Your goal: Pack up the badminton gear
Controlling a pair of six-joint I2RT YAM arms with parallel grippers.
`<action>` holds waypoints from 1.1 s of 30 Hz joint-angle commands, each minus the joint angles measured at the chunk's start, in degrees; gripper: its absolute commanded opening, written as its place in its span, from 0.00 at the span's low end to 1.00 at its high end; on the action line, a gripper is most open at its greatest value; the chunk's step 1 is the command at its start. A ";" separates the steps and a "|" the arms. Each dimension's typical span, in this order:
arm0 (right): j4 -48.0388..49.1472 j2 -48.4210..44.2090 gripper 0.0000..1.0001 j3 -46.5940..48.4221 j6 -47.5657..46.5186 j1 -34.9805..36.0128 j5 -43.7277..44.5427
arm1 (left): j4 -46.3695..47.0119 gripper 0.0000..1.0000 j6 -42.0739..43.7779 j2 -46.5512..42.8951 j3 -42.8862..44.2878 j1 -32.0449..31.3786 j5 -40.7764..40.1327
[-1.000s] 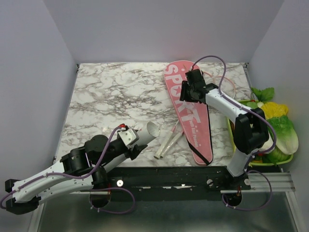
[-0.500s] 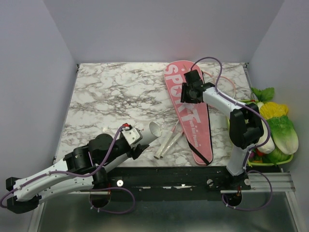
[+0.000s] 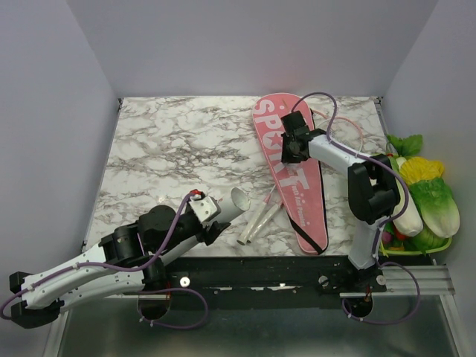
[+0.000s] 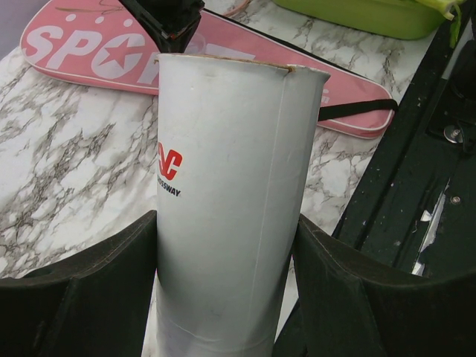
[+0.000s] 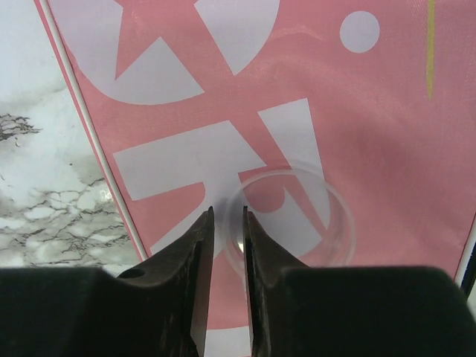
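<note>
My left gripper (image 3: 208,223) is shut on the long white tube (image 3: 227,208), which is held well above the table with its open end toward the bag. In the left wrist view the tube (image 4: 230,171) fills the gap between the pads of the left gripper (image 4: 225,223). The pink "SPORT" bag (image 3: 286,171) lies flat at centre right. My right gripper (image 3: 294,143) hovers over its lettering. In the right wrist view the right gripper (image 5: 227,216) is closing at the rim of a clear round cap (image 5: 291,172) on the bag (image 5: 223,82). Two slim pink-white racket handles (image 3: 258,217) lie beside the tube's end.
A green tray (image 3: 375,242) of toy vegetables (image 3: 431,201) stands at the right edge; the tray also shows in the left wrist view (image 4: 372,15). A black rail (image 3: 297,277) runs along the table's near edge. A thin pink racket hoop (image 3: 355,126) lies right of the bag.
The right arm's elbow swung left and its gripper shifted slightly along the bag's lettering. The left arm edged right a little with the tube.
</note>
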 commanded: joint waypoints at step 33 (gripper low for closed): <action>10.89 -34.48 0.00 -12.26 -1.07 4.85 -48.03 | 0.26 0.00 -5.72 1.92 0.65 0.21 3.36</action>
